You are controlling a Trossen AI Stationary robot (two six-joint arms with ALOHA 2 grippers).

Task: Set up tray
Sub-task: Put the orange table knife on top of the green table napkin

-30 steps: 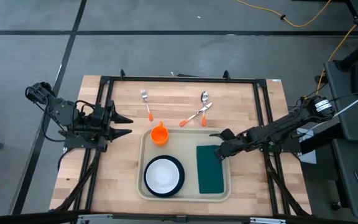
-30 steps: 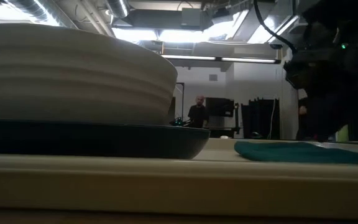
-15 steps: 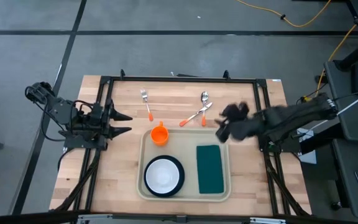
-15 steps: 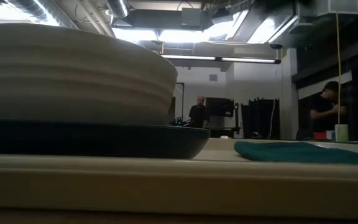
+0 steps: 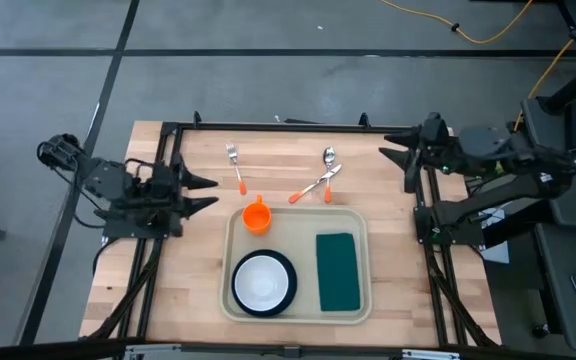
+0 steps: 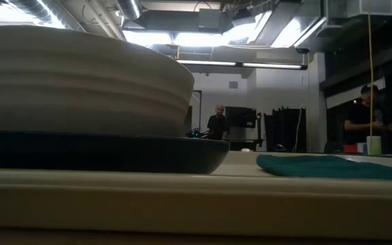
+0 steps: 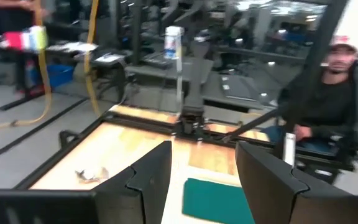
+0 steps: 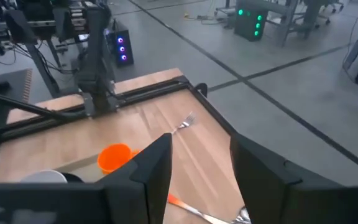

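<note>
The beige tray (image 5: 303, 225) lies on the wooden table near its front edge. On it a white bowl (image 5: 261, 281) sits in a dark blue plate (image 6: 182, 155). A green cloth (image 5: 338, 271) lies flat beside them. An orange cup (image 5: 257, 216) stands at the tray's far left corner. A fork (image 5: 235, 166), a spoon and a knife (image 5: 322, 176) lie on the table beyond the tray. My left gripper (image 5: 213, 193) hovers open at the left, pointing toward the cup. My right gripper (image 5: 396, 165) is raised high at the far right, open and empty.
A black metal frame (image 5: 288, 128) runs around the table's edges. Bare wood lies left and right of the tray. People show in the room beyond the table, one of them seated (image 7: 334, 93) past the right side.
My right gripper has risen from just above the green cloth's far end. It has drawn back toward the table's far right corner and rolled as it went. The cloth stays flat on the tray. My left gripper has kept its place.
</note>
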